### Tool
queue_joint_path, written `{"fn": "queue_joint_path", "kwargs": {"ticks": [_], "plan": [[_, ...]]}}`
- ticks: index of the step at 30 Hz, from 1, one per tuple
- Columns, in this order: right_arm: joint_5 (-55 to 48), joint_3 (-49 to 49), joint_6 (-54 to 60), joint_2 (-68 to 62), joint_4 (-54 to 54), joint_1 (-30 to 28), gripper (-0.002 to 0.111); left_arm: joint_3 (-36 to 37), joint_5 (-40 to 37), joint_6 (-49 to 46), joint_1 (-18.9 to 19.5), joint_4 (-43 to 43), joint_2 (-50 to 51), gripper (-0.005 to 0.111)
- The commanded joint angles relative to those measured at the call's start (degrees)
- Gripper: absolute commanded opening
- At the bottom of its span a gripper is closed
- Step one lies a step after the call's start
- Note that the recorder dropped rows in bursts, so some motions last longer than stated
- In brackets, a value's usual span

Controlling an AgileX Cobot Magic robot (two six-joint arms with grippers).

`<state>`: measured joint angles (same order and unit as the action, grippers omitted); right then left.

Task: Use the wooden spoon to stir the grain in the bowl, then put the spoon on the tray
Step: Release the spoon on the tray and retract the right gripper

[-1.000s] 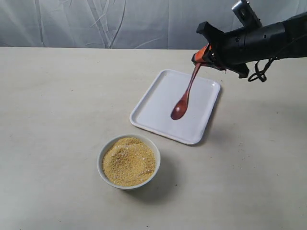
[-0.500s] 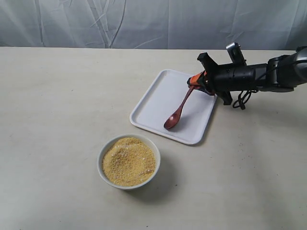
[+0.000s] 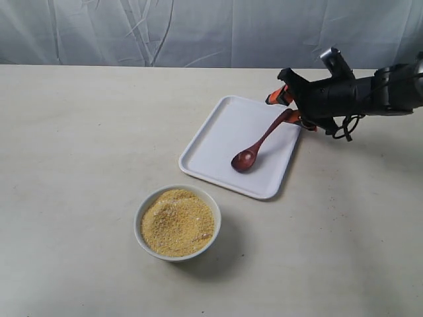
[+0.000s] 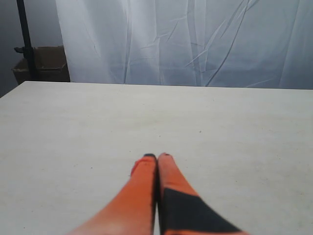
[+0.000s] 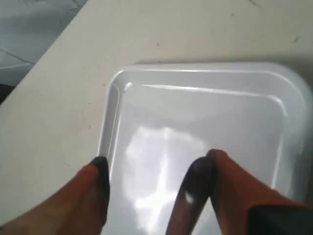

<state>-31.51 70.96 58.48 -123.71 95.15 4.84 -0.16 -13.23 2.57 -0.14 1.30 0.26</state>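
The dark wooden spoon (image 3: 254, 148) lies with its scoop on the white tray (image 3: 218, 135), its handle slanting up toward my right gripper (image 3: 286, 107). That gripper hangs over the tray's far right corner, open. In the right wrist view the spoon handle (image 5: 190, 198) leans beside one orange finger (image 5: 230, 181), the other finger (image 5: 93, 188) stands well apart, and the tray (image 5: 195, 107) fills the space below. The white bowl (image 3: 141, 212) of golden grain (image 3: 177, 222) stands in front of the tray. My left gripper (image 4: 156, 156) is shut and empty over bare table.
A pale draped curtain (image 3: 165, 30) runs along the far table edge. In the left wrist view a dark stand (image 4: 25, 39) and a cardboard box (image 4: 44, 63) sit beyond the table's corner.
My right gripper came down with the spoon from above the tray, the scoop settled on the tray, and the jaws then opened off the handle.
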Motion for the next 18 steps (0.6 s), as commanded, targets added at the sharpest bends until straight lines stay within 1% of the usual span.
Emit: {"fn": "queue_joint_path", "kwargs": {"ticks": [1, 6, 10, 15, 18], "plan": [[3.5, 0.3, -5.3, 3.4, -9.6, -0.2, 0.057, 0.2, 0.4, -0.1, 0.0, -0.1, -0.3, 0.0], [3.7, 0.3, -7.6, 3.9, -11.8, 0.6, 0.057, 0.2, 0.4, -0.1, 0.0, -0.1, -0.3, 0.0], [4.2, 0.3, -10.3, 3.9, -16.2, 0.9, 0.057, 0.2, 0.4, -0.1, 0.0, -0.1, -0.3, 0.0], [6.4, 0.3, -20.2, 4.8, -28.3, 0.5, 0.057, 0.2, 0.4, -0.1, 0.0, -0.1, -0.3, 0.0], [6.4, 0.3, -28.6, 6.6, -37.4, 0.4, 0.057, 0.2, 0.4, -0.1, 0.0, -0.1, -0.3, 0.0]]}}
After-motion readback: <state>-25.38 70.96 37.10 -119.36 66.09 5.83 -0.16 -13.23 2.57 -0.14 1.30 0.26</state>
